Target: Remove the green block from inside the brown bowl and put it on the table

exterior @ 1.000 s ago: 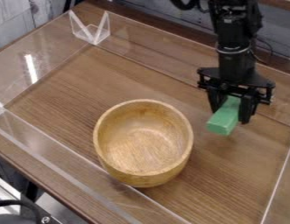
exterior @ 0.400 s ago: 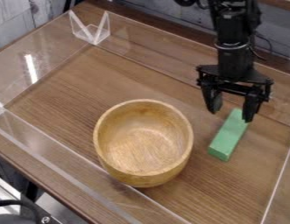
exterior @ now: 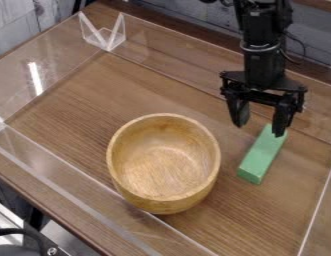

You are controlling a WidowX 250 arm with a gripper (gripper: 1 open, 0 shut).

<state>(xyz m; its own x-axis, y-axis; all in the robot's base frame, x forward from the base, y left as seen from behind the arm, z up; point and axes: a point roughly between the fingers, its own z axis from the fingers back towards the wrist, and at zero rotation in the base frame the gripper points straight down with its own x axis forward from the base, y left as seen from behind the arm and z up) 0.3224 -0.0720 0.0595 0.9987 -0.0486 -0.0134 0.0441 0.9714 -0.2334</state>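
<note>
**Operator:** What do you have in front of you right now?

**Describer:** You are looking down at a wide brown wood-grain desk (exterior: pixel 114 95) with clear acrylic walls along its edges. A round, light-brown wooden bowl (exterior: pixel 164 162) with a thick rim sits near the front, and it is empty. To its right, the small bright green rectangular block (exterior: pixel 261 159) lies flat on the desk, just beside the bowl but not touching it.

**Operator:** And the arm?

**Describer:** Your black pincer (exterior: pixel 261 122) points almost straight down over the far end of the block. Its two fingers are spread wide and released, with nothing between them.

**Operator:** What has changed?

**Describer:** A second ago the pincer was clenched on the block, which hung tilted just above the desk. Since then the fingers have sprung apart, and the block has settled onto the wood and stretches toward the front edge. The pincer also sits a touch higher than it did a moment ago.

**Operator:** So where does that leave the task?

**Describer:** By my reading, the job is essentially done: the block is out of the bowl and resting on the desk. What remains, I judge, is to lift straight up so the fingers do not nudge the block.
</note>
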